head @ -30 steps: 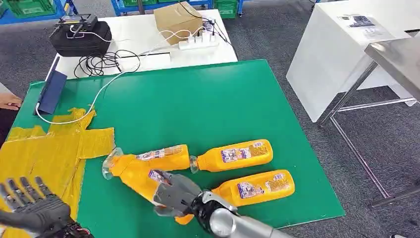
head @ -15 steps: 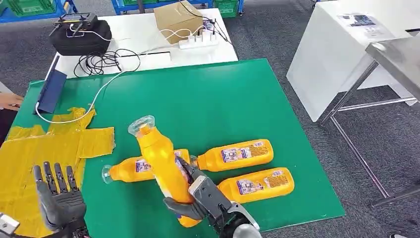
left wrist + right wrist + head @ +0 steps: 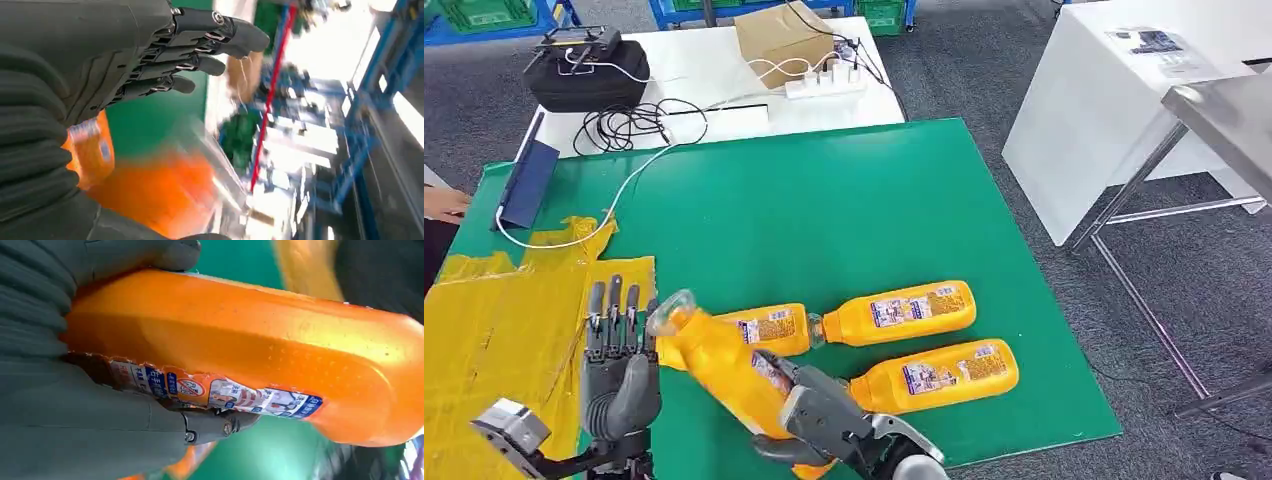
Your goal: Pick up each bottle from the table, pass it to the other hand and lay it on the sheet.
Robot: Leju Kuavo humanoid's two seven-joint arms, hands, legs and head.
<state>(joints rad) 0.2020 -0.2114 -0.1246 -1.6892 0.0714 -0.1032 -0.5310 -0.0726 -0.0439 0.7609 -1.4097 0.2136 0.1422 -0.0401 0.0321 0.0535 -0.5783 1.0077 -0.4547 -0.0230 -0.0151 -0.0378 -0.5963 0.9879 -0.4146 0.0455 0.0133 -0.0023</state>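
My right hand grips an orange bottle by its lower body, lifted off the green mat and tilted with its clear cap toward my left hand. The same bottle is wrapped by my right hand in the right wrist view. My left hand stands upright with fingers apart, just left of the cap, holding nothing; its fingers spread beside the blurred bottle. Three more orange bottles lie on the mat: one behind the held one, one, one. The yellow sheet lies at the left.
A white table behind the mat carries a black case, a cardboard box, a power strip and cables. A blue tablet leans at the mat's far left. A person's hand shows at the left edge. White tables stand right.
My right hand has tipped the lifted bottle leftward, its cap lower and nearer my left hand. My left hand has risen and moved right, up to the bottle's cap.
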